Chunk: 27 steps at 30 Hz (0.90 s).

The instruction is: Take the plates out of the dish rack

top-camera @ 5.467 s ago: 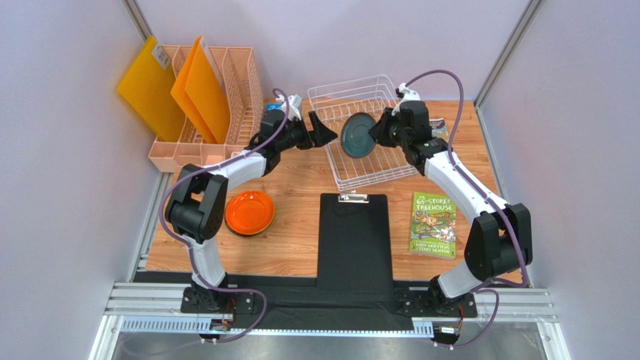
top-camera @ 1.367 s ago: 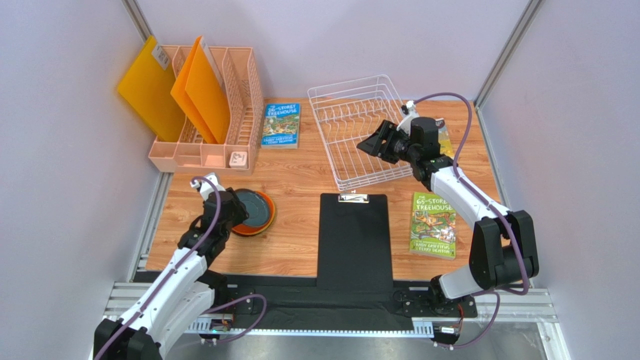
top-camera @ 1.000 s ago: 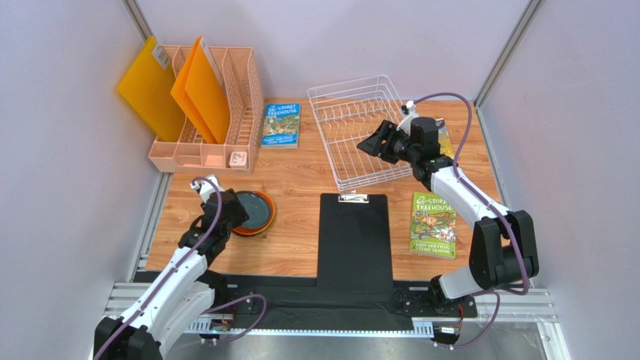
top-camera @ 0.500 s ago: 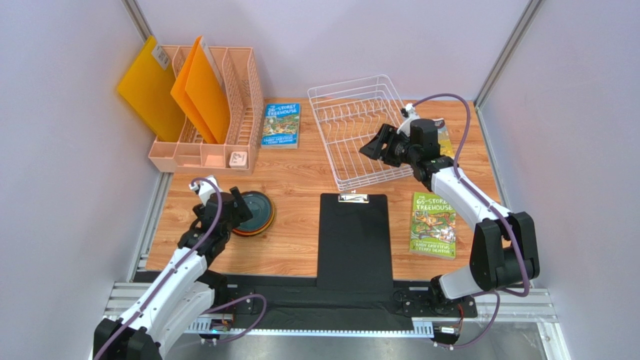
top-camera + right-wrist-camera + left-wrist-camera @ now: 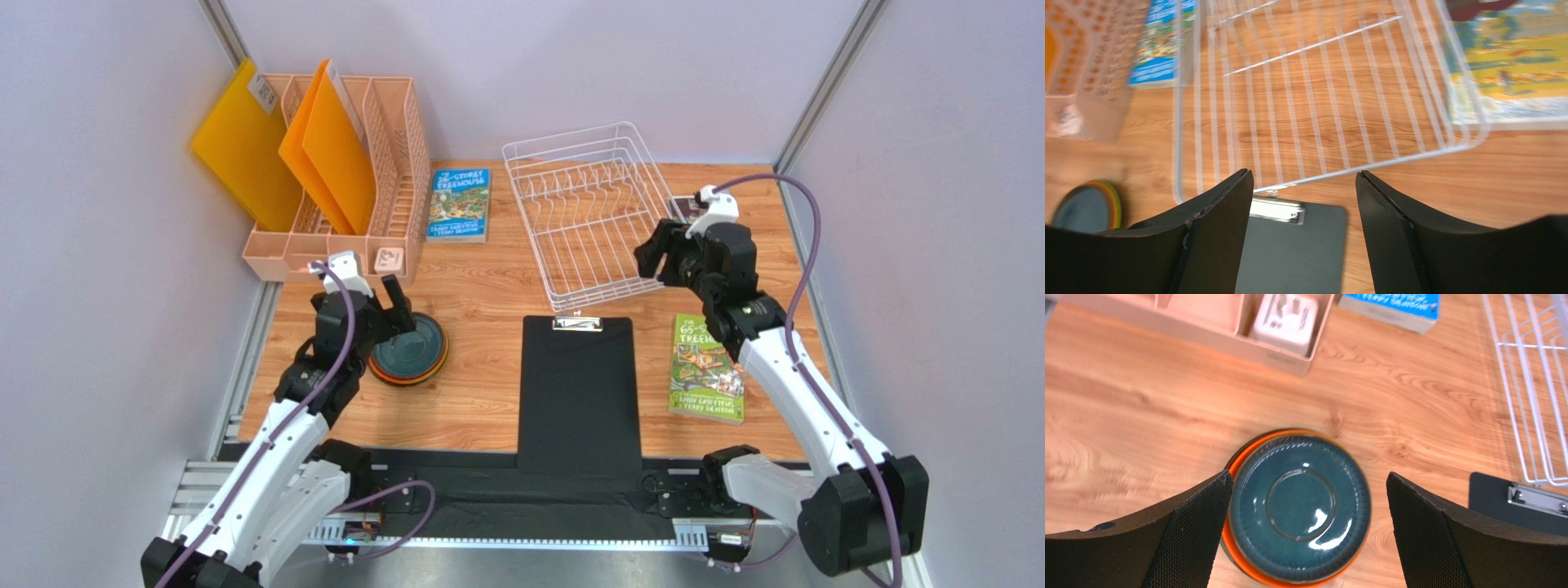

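Note:
The white wire dish rack stands at the back centre with no plate in it. A dark grey-teal plate lies on top of an orange plate at the left front. In the left wrist view the teal plate lies flat below the jaws, with the orange plate's rim showing under it. My left gripper hovers over that stack, open, its fingers clear of the plates. My right gripper is open and empty by the rack's front right corner. The right wrist view looks across the rack to the stack.
A peach mesh file holder with orange folders stands at the back left. A blue book lies beside it. A black clipboard lies front centre and a green book to its right. Walls close in on both sides.
My left gripper opened, let go of the teal plate on the orange one and lifted back. My right arm drew away from the rack towards the right.

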Tool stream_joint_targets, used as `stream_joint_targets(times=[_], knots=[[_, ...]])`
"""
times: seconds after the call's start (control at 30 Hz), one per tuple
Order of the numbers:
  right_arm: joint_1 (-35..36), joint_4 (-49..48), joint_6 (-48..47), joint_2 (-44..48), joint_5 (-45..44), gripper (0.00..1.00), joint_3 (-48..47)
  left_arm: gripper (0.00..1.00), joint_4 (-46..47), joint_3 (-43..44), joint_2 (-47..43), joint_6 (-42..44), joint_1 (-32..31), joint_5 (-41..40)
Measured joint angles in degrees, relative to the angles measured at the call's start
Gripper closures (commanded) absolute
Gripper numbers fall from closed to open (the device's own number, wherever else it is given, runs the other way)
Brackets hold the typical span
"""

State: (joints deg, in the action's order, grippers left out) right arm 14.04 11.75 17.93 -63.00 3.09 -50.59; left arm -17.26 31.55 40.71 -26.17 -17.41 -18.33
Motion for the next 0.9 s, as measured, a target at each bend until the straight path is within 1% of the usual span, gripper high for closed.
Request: stream_joint_targets(times=[0.13, 0.2, 0.23, 0.33, 0.43, 0.53, 0.73, 0.9], knots=[[0.02, -1.27, -1.77, 5.73, -8.81, 0.28, 6.95, 0.01, 3.89, 0.24, -0.04, 4.20, 0.00, 2.27], [0.00, -2.03, -2.16, 8.48, -12.83, 0.25, 10.84, 0.01, 5.97, 0.22, -0.07, 6.36, -0.02, 3.34], [0.02, -2.36, -2.29, 9.64, -14.82, 0.22, 12.41, 0.01, 6.88, 0.22, -0.11, 7.43, -0.02, 3.89], [0.02, -3.15, -2.29, 11.56, -19.08, 0.19, 14.82, 0.01, 9.73, -0.46, -0.63, 10.12, -0.07, 4.81], [0.02, -4.35, -2.19, 12.57, -22.14, 0.19, 16.85, 0.01, 13.03, -2.89, -1.62, 12.22, -0.11, 5.31], [0.02, -4.63, -2.16, 12.57, -24.81, 0.19, 18.43, 0.01, 15.26, -5.05, -0.66, 13.92, -0.15, 6.10], [0.13, -5.79, -2.64, 12.61, -28.44, 0.19, 19.26, 0.01, 16.33, -5.27, 4.87, 15.67, -1.01, 6.12], [0.17, -6.19, -3.06, 12.66, -28.59, 0.19, 19.17, 0.01, 16.00, -4.66, 3.28, 15.89, -1.20, 6.75]])
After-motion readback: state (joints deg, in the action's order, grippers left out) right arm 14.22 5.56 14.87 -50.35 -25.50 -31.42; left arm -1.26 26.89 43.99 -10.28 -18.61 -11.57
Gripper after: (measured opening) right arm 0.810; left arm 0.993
